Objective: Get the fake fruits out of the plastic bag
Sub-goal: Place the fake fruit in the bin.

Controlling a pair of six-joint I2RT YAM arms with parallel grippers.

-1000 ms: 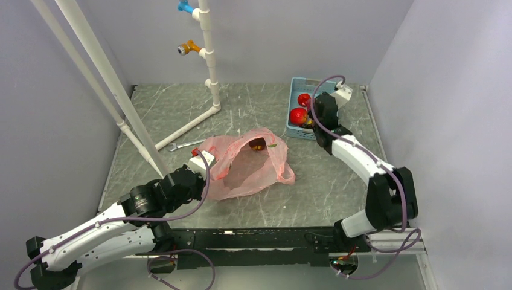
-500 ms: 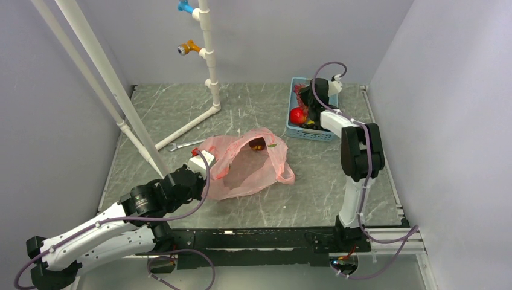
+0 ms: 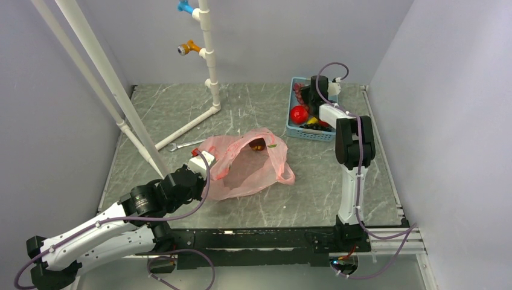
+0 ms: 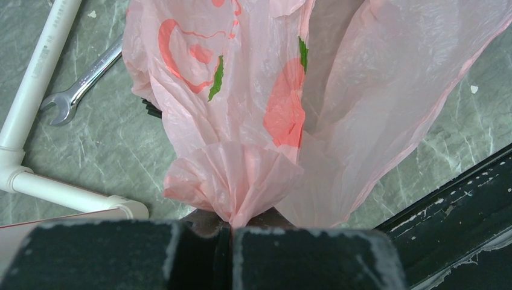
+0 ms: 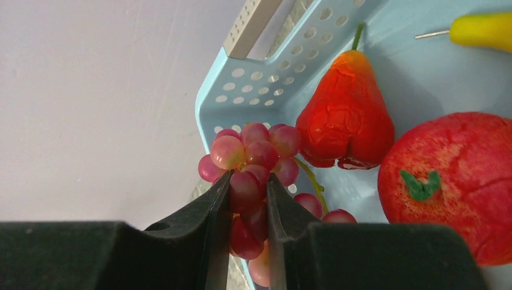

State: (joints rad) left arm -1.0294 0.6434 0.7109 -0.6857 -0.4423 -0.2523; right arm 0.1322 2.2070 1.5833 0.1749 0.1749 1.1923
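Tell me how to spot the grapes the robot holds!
Look to the far right corner of the grey marbled table, where a light blue plastic basket with holes sits. At its corner, the right hand pinches a bunch of reddish-pink plastic grapes. It is many tiny balls clumped together, unlike the red pear-shaped fruit and big round red fruit beside it.

Scene as I saw it: table (image 3: 253, 103), grey-green marbled | pipe frame (image 3: 208, 60), white, upright at back | pegs on it, blue (image 3: 184, 7) above orange (image 3: 187, 47) | wrench (image 3: 184, 145) lay flat near frame's foot | basket (image 3: 305, 133), pale blue, perforated, back right | banana (image 5: 483, 30), yellow, lay inside basket.
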